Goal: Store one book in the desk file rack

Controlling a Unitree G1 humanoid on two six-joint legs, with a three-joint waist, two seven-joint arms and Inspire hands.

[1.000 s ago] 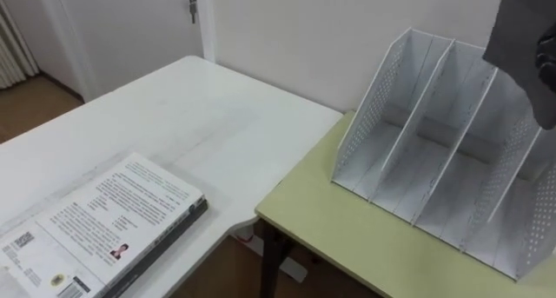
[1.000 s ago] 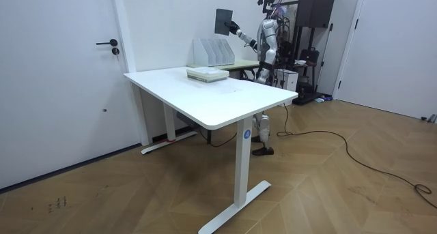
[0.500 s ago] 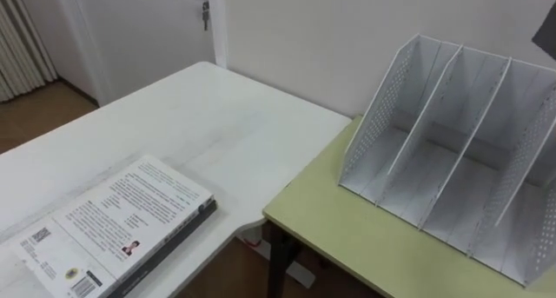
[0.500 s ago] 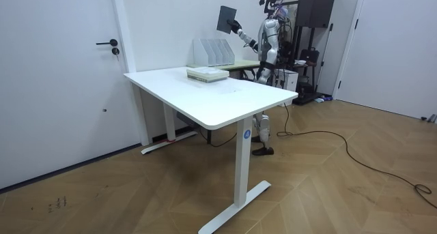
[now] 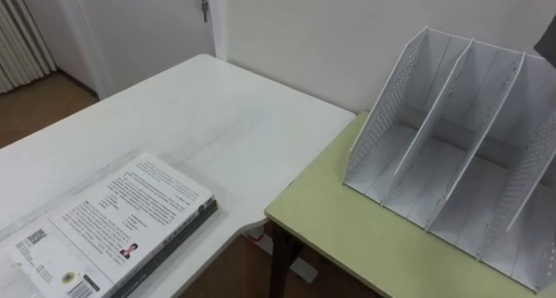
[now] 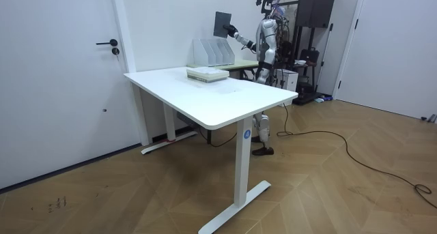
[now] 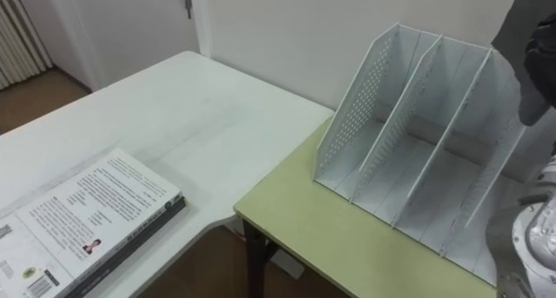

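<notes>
A dark book (image 7: 525, 18) is held upright in the air above the right end of the white perforated file rack (image 7: 417, 146), with my right hand (image 7: 540, 69) shut on its side edge. In the room view the dark book (image 6: 222, 22) hangs above the rack (image 6: 213, 52) at the end of my outstretched right arm. The rack's slots stand empty on the yellow-green desk (image 5: 347, 237). A stack of light-covered books (image 5: 113, 220) lies flat on the white table (image 5: 200, 115) at lower left. My left hand (image 6: 260, 69) stays low at my side.
The white wall runs close behind the rack. The white table meets the yellow-green desk edge to edge. A door (image 6: 61, 77) is at the room view's left, and a dark shelf unit (image 6: 311, 43) stands behind me.
My right arm raised the dark book a little, then brought it back down and towards the rack. The eye views shifted slightly; rack and book stack stayed put.
</notes>
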